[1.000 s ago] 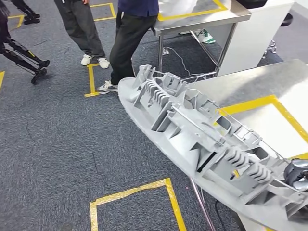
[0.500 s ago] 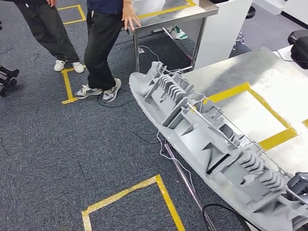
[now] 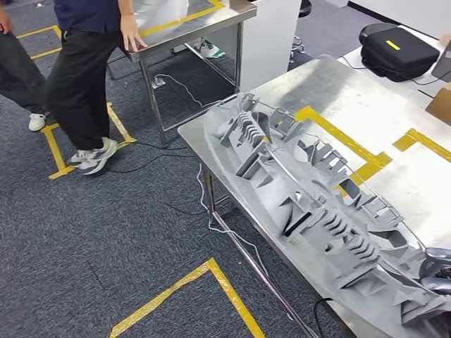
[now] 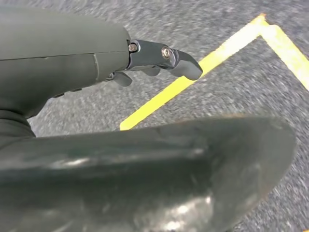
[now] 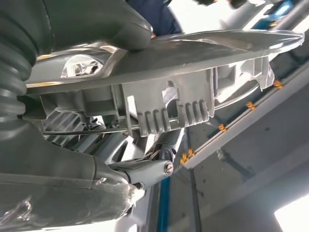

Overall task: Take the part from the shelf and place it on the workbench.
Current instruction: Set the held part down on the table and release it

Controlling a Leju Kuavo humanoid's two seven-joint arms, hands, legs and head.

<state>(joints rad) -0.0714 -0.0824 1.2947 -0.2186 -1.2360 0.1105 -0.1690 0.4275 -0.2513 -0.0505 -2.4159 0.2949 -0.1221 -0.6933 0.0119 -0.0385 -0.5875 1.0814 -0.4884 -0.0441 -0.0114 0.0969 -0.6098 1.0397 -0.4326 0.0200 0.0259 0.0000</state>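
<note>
Over workbench (image 3: 372, 105), part (image 3: 298, 190) in right hand (image 3: 436, 271)

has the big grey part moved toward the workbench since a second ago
Yes. The grey part now lies over the workbench corner, where earlier it hung mostly over carpet, though the camera has also swung.

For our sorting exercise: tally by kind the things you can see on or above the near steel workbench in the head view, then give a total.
Grey moulded part: 1
Robot hand, the right hand: 1
Total: 2
</note>
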